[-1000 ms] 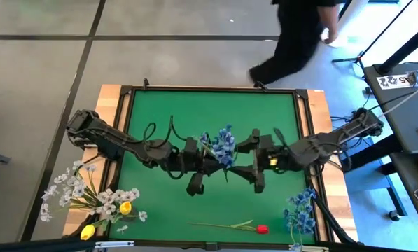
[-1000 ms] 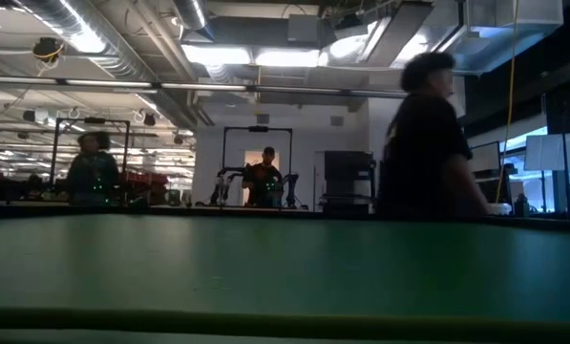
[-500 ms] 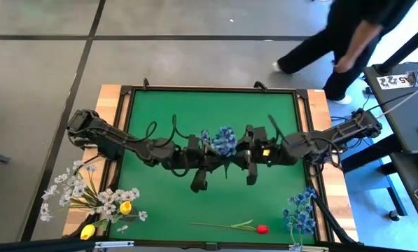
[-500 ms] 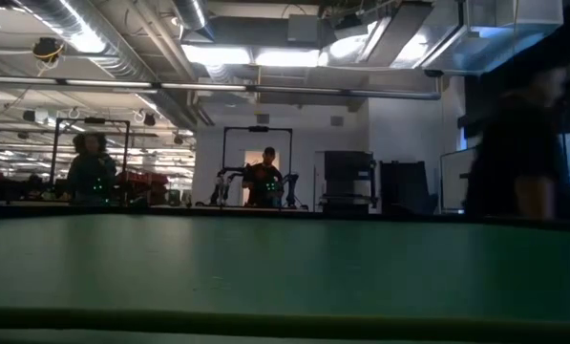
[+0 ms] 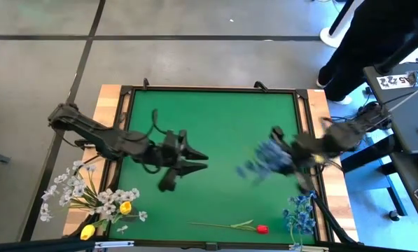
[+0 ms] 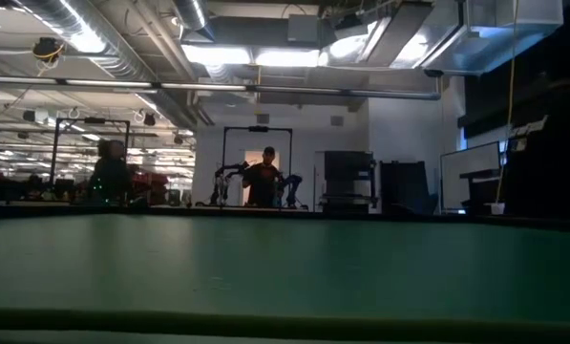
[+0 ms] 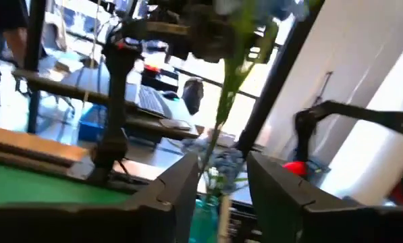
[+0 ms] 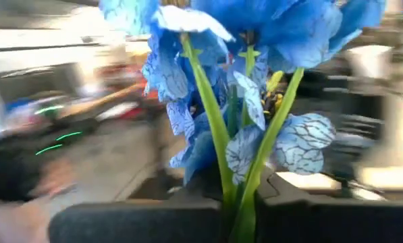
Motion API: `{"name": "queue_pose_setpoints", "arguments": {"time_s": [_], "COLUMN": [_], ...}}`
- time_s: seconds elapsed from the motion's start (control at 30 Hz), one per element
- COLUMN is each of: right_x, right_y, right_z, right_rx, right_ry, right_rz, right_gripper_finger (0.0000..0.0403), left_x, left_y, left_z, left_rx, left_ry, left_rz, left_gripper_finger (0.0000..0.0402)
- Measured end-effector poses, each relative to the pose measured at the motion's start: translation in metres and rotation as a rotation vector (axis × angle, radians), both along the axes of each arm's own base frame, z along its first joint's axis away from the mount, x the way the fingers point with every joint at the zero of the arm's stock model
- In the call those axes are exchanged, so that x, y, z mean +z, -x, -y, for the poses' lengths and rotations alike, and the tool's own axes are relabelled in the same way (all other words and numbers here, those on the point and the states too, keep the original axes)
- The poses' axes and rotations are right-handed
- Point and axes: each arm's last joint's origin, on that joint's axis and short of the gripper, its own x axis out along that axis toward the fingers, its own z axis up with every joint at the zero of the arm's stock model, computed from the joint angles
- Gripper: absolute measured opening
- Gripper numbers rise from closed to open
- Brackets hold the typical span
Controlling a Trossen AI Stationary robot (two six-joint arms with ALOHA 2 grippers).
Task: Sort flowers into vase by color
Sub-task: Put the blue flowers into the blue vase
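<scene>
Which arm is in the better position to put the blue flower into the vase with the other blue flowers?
The right. Its gripper already holds the blue flower near the blue bunch at the table's right corner. The left gripper is open, mid-table.

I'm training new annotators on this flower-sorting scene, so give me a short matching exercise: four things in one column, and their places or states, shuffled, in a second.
Things:
1. blue flower cluster
2. red tulip
3. left gripper
4. white sprays

Places or states:
A. lying flat on the green mat near the front edge
B. standing at the front left corner with the yellow tulips
C. held by its stems in the right gripper
D. open and holding nothing over the mat

Pairs: 1-C, 2-A, 3-D, 4-B
</scene>
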Motion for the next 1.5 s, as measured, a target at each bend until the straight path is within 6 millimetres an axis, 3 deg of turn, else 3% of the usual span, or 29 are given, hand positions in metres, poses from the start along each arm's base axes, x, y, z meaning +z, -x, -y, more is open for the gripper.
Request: {"name": "queue_pose_setpoints", "arguments": {"time_s": [0.13,0.23,0.4,0.5,0.67,1.0,1.27,1.5], "right_x": [0.014,0.018,0.023,0.013,-0.011,-0.07,-0.103,-0.121], "right_y": [0.039,0.065,0.101,0.114,0.122,0.125,0.122,0.122], "right_z": [-0.017,-0.033,-0.056,-0.071,-0.093,-0.11,-0.113,-0.114], "right_rx": [0.265,0.477,0.75,0.748,0.694,0.549,0.463,0.465], "right_ry": [-0.01,-0.018,-0.052,0.003,0.122,0.131,0.184,0.236], "right_rz": [0.078,0.105,0.159,0.074,-0.036,-0.176,-0.223,-0.254], "right_gripper_finger": [0.0017,0.0009,0.0012,0.001,0.0009,0.001,0.0007,0.0009], "left_x": [0.015,0.016,0.0,-0.012,-0.032,-0.073,-0.107,-0.116], "left_y": [0.021,0.025,0.012,0.0,-0.021,-0.053,-0.067,-0.067], "left_z": [0.006,0.014,0.023,0.025,0.021,0.028,0.045,0.057], "left_rx": [-0.05,-0.068,0.003,0.048,0.099,0.093,0.079,0.055], "left_ry": [0.082,0.086,0.065,0.074,0.145,0.204,0.157,0.14], "left_rz": [0.041,0.041,-0.013,-0.049,-0.107,-0.206,-0.295,-0.32], "left_gripper_finger": [0.0136,0.0136,0.0129,0.0124,0.0117,0.011,0.011,0.011]}}
